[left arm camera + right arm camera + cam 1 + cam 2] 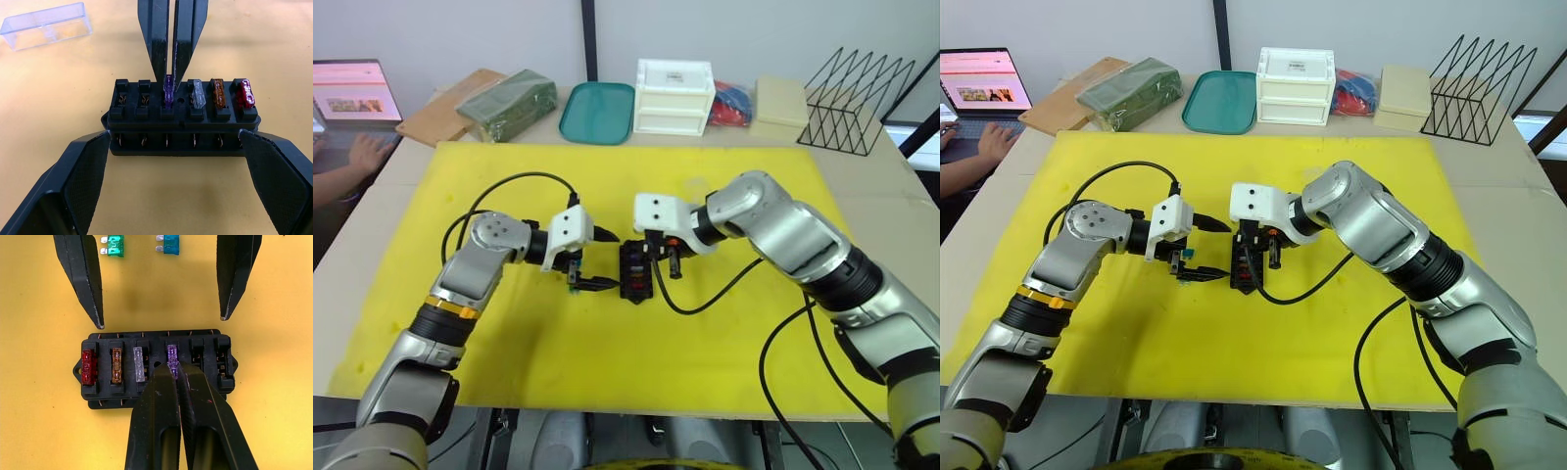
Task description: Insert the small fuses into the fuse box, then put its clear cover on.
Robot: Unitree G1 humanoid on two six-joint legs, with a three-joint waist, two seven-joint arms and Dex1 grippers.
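**Op A:** While I scan from my left, what have you got on the left claw [600, 259]?

**Op B:** I see it spread wide with nothing in it, one finger on each side of the fuse box's [635, 271] long edge, neither finger touching it as far as I can tell. The box sits on the yellow mat [509, 352] near the middle of the surface.

**Op A:** Any loose fuses on that side?

**Op B:** Two lie flat on the mat beyond the left claw's fingers: the green fuse [113, 246] and the teal fuse [169, 244], just beside each other and apart from the box.

**Op A:** And inside the box?

**Op B:** I count four seated in one row: the red fuse [87, 367] at the end, the orange fuse [116, 365] next to it, then the grey fuse [139, 364], then the purple fuse [172, 360]. The two slots past the purple one are bare.

**Op A:** Right claw [662, 257]?

**Op B:** Pinched narrow on the purple fuse, its tips closed on the fuse's top while the fuse stands in its slot.

**Op A:** The clear cover [46, 25]?

**Op B:** Lying on the mat, well apart from the box, on the right arm's side of it.
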